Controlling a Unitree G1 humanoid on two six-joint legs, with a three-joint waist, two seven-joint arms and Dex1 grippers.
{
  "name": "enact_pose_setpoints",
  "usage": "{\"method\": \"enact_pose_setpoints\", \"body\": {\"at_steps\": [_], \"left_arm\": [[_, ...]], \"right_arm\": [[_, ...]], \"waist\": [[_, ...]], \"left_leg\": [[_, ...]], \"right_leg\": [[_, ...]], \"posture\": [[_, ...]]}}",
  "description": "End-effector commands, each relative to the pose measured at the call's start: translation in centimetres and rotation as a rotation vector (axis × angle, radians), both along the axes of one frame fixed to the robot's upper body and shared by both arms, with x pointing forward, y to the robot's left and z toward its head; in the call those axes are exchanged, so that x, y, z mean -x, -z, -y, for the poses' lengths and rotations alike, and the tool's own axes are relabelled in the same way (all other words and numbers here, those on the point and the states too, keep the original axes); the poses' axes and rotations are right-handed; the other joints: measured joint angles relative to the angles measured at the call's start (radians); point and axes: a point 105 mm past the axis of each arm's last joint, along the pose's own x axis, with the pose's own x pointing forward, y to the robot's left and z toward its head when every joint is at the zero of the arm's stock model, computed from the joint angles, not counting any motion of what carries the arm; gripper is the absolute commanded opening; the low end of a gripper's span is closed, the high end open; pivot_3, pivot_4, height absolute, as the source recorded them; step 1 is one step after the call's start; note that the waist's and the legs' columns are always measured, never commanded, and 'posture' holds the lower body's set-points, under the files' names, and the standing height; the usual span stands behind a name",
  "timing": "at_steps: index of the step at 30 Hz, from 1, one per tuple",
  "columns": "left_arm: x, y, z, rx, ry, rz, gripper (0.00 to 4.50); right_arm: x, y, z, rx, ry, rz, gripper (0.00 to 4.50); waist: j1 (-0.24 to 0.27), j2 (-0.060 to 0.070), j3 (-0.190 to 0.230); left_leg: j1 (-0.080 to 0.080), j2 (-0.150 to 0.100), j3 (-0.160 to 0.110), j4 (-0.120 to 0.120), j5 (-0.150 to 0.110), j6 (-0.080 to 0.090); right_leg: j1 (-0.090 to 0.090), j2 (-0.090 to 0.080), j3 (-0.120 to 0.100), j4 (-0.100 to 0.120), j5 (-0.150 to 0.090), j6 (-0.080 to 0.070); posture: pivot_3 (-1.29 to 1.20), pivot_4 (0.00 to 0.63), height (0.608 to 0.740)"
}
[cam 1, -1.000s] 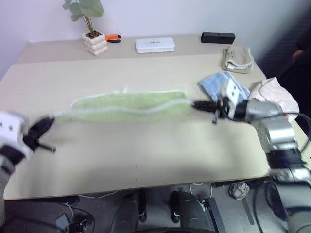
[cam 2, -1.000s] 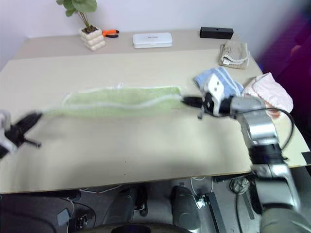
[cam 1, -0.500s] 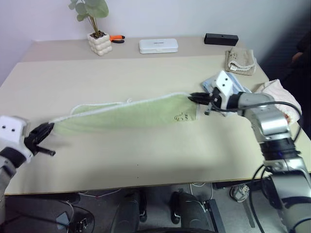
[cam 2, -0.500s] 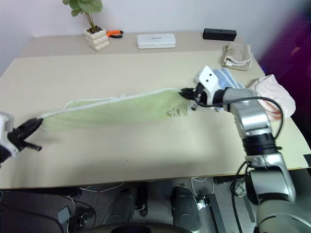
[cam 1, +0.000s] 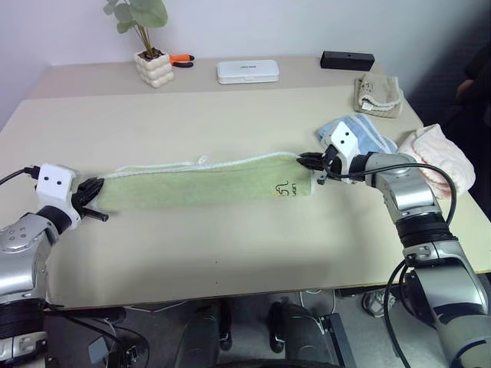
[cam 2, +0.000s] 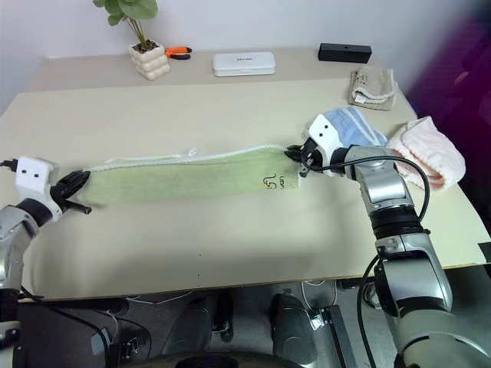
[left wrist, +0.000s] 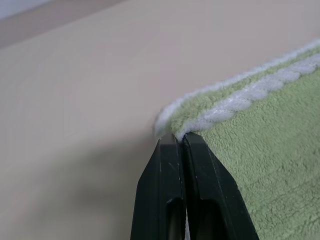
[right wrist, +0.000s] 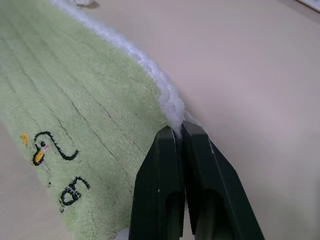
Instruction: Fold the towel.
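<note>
Towel (cam 1: 203, 179): light green, whitish edging, stretched as a long narrow band across mid-frame of the head views, lying on the beige surface (cam 1: 230, 245). Small dark embroidered mark (cam 1: 285, 188) near the right end, a curly figure with a yellow spot and a few letters under it, too small to read. Left end pinched at its white edging by the left gripper (left wrist: 179, 142), jaws clenched on the cloth. Right end pinched at the upper corner by the right gripper (right wrist: 178, 131), jaws likewise clamped on the edging.

Just right of the right gripper, a light blue towel (cam 1: 360, 132), folded. Further right at the surface's edge, a pink towel (cam 1: 441, 153), bunched. Above these, toward the upper right, a beige towel (cam 1: 378, 93), folded. At the far edge, upper right, a black box (cam 1: 347, 60), no legible writing. Upper centre, a white flat case (cam 1: 247, 71) with a faint grey label, not readable. Upper left, a plant (cam 1: 146, 34) in a white knobbly pot, with orange-handled pliers (cam 1: 181, 59) just beside it.
</note>
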Motion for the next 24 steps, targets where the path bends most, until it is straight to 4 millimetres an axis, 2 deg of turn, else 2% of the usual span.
{"method": "enact_pose_setpoints", "body": {"at_steps": [1,7,10,13,16,17,18,21,24], "left_arm": [[-1.2,-0.9,-0.2,-0.034,0.007,0.029,0.00],[-2.8,-0.3,-1.0,-0.020,-0.031,0.016,0.00],[-2.9,-0.2,-1.4,0.024,-0.054,0.022,0.85],[-2.7,0.1,-1.7,0.022,-0.065,0.014,2.27],[-2.2,0.6,-1.9,0.012,-0.079,0.009,3.80],[-2.0,0.6,-2.0,0.005,-0.086,0.012,4.32],[-1.9,0.6,-2.2,0.007,-0.097,0.018,4.50],[-1.2,-0.1,-2.9,0.049,-0.145,0.059,4.50],[-0.4,-1.3,-2.8,0.060,-0.161,0.123,4.50]], "right_arm": [[0.2,-0.6,0.6,0.000,0.018,0.036,0.02],[0.0,-0.4,0.8,-0.018,0.059,0.055,0.02],[-0.7,-0.9,1.4,-0.040,0.116,0.098,0.00],[-1.1,-0.9,2.1,-0.036,0.156,0.103,0.00],[-1.0,-0.9,1.9,-0.042,0.140,0.103,0.93],[-1.0,-1.1,1.8,-0.046,0.138,0.111,1.38],[-0.9,-1.3,1.8,-0.047,0.140,0.125,1.84],[-0.7,-1.9,2.3,-0.037,0.162,0.161,3.33],[-0.2,-2.4,3.5,-0.046,0.209,0.165,3.33]], "waist": [[0.002,0.000,0.000],[-0.004,0.000,0.000],[-0.006,0.000,0.000],[-0.005,0.000,0.000],[-0.002,0.000,0.000],[-0.003,0.000,0.000],[-0.004,0.000,0.000],[-0.004,0.000,0.000],[-0.001,0.000,0.000]], "left_leg": [[0.000,0.000,0.000,0.000,0.000,0.000],[0.000,0.000,0.001,0.000,0.000,0.000],[0.000,0.001,0.001,0.000,0.000,0.000],[0.000,0.001,0.001,0.001,0.000,0.000],[0.000,0.001,0.001,0.001,0.000,0.000],[0.000,0.000,0.001,0.001,0.000,0.000],[0.000,0.000,0.001,0.001,0.000,0.000],[0.000,0.001,0.001,0.001,0.000,0.000],[0.000,0.001,0.001,0.001,0.000,0.000]], "right_leg": [[0.000,0.000,0.000,0.000,0.000,0.000],[0.000,0.000,0.000,0.000,0.000,0.001],[0.000,0.001,0.000,0.001,0.000,0.001],[0.000,0.001,0.000,0.001,0.000,0.001],[0.000,0.001,0.000,0.001,0.000,0.001],[0.000,0.001,0.001,0.000,0.000,0.001],[0.000,0.001,0.001,0.000,0.000,0.001],[0.000,0.000,0.001,0.001,0.000,0.001],[0.000,0.000,0.001,0.001,0.000,0.001]], "posture": [[0.00,0.150,0.733],[0.00,0.150,0.733],[0.00,0.150,0.733],[0.00,0.150,0.733],[0.00,0.150,0.733],[0.00,0.150,0.733],[0.00,0.150,0.733],[0.00,0.150,0.733],[0.00,0.150,0.733]]}}
